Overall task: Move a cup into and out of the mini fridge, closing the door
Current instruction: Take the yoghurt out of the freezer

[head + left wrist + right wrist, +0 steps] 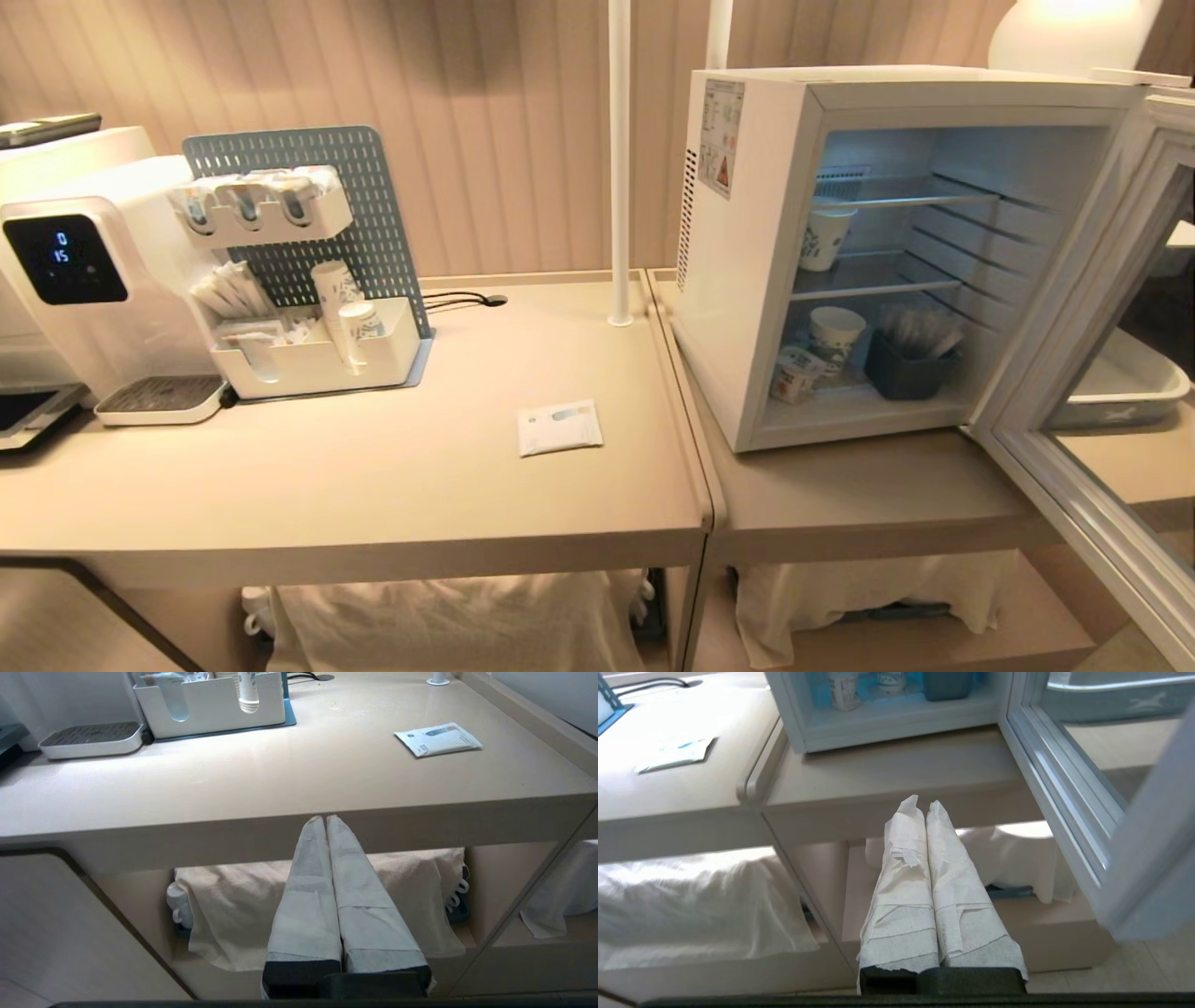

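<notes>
On the right of my head view sits the boxy white mini fridge [747,280], its glass-paned door [1102,373] swung wide open. Low in the cavity, on the smooth floor at lower left beneath the wire shelves, stands the cup [794,373], a tapered white tub beside a patterned paper cup [834,336]. My left gripper [325,820] and right gripper [924,805], both wrapped in crinkled paper tape, hang below the beige counter [373,485] edge, fingers pressed together on nothing.
</notes>
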Controlling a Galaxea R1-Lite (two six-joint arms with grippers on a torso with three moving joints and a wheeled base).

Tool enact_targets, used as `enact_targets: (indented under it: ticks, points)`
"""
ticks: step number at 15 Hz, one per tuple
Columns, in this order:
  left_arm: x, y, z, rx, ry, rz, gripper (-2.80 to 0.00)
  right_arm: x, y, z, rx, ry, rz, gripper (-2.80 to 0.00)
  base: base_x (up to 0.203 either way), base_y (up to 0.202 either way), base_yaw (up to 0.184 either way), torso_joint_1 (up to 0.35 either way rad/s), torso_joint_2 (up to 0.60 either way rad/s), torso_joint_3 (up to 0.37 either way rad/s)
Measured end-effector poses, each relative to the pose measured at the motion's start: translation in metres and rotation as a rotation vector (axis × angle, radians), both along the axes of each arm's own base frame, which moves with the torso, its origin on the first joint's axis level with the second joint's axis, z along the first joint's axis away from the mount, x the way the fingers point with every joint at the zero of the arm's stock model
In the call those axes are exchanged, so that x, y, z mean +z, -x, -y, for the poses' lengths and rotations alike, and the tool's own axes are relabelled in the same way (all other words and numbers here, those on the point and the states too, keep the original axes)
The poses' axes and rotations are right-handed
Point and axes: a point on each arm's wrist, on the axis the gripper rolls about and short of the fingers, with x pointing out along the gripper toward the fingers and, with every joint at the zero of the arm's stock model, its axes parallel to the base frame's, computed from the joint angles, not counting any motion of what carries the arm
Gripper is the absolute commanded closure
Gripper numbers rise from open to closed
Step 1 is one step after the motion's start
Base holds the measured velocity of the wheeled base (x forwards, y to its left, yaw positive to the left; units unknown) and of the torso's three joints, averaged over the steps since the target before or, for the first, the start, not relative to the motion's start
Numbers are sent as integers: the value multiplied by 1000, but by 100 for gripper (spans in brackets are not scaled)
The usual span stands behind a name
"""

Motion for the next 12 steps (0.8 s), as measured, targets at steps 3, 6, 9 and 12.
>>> enact_targets:
  ticks: [3, 6, 9, 12]
  points:
    - [0, 0, 0, 0, 6, 0, 0, 1, 0, 0, 1, 12, 5, 0, 97, 0, -5, 3, 2, 1]
    - [0, 0, 0, 2, 9, 0, 0, 50, 15, 0, 1, 15, 144, 0, 0, 0, 0, 0, 0, 0]
    - [0, 0, 0, 3, 30, 2, 0, 120, 17, 0, 10, 18, 181, 0, 0, 0, 0, 0, 0, 0]
    - [0, 0, 0, 3, 38, 1, 0, 161, -32, -2, 88, 16, -8, 0, 0, 0, 0, 0, 0, 0]
